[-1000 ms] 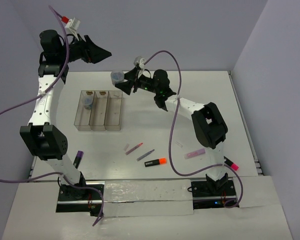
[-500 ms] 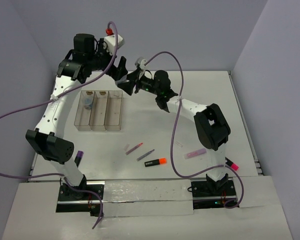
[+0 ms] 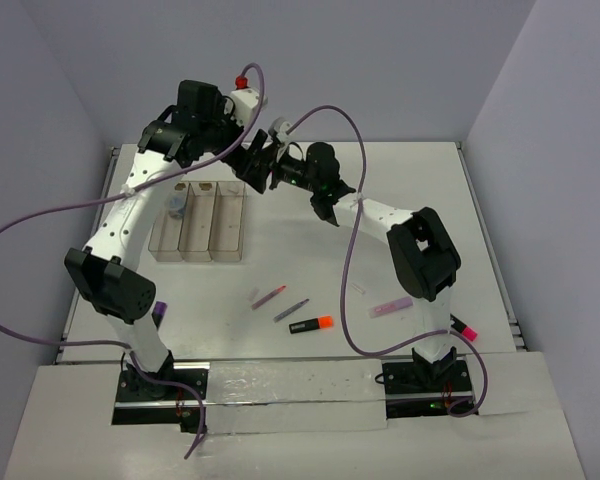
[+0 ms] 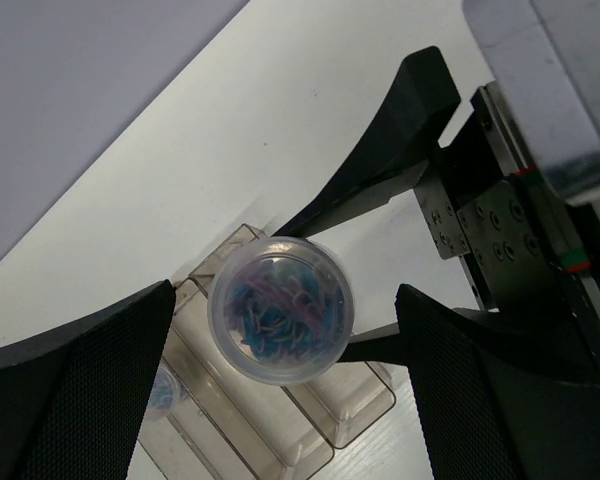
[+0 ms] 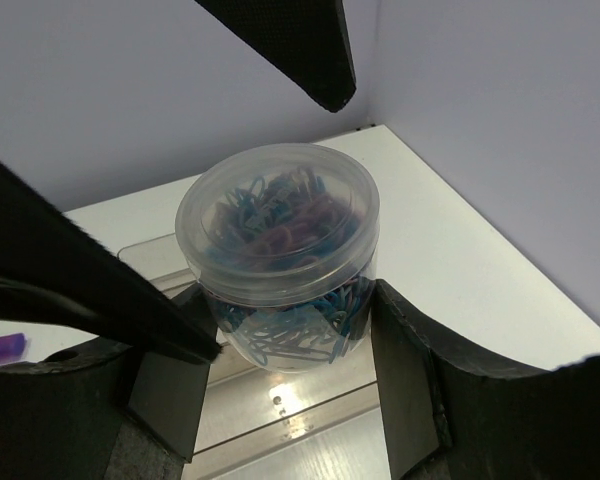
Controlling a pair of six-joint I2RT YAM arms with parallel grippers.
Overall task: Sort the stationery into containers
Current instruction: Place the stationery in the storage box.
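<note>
Top view, done: one clear round jar of bluish clips (image 3: 175,205) is sitting in the leftmost compartment of the clear plastic three-compartment tray (image 3: 228,228). The other two compartments are looking empty.
Top view, left to do: the thin pink pen (image 3: 270,296), thin grey pen (image 3: 291,309), orange-black highlighter (image 3: 311,325), pale pink bar (image 3: 390,307), pink-black highlighter (image 3: 463,326) and purple highlighter (image 3: 160,313) are all lying on the white table (image 3: 410,180), outside the tray. By my judgement most of the sorting is waiting.
Top view, room: the left gripper (image 3: 242,160) and right gripper (image 3: 260,166) are crowding together above the tray's far right corner. The pink-black highlighter is lying at the table's near right edge, and the purple one is lying just beside the left arm.
Left wrist, grip: the left gripper's fingers (image 4: 80,390) are standing spread, either side of a second clear round jar (image 4: 280,305) and apart from it, so they are grasping nothing.
Left wrist, room: the tray is lying directly beneath this jar, with the right gripper's fingers crossing close behind it.
Right wrist, grip: the right gripper is clamping the second jar between both pads, upright.
Right wrist, room: a left finger is hanging just above the lid, and a handover looks tight.
</note>
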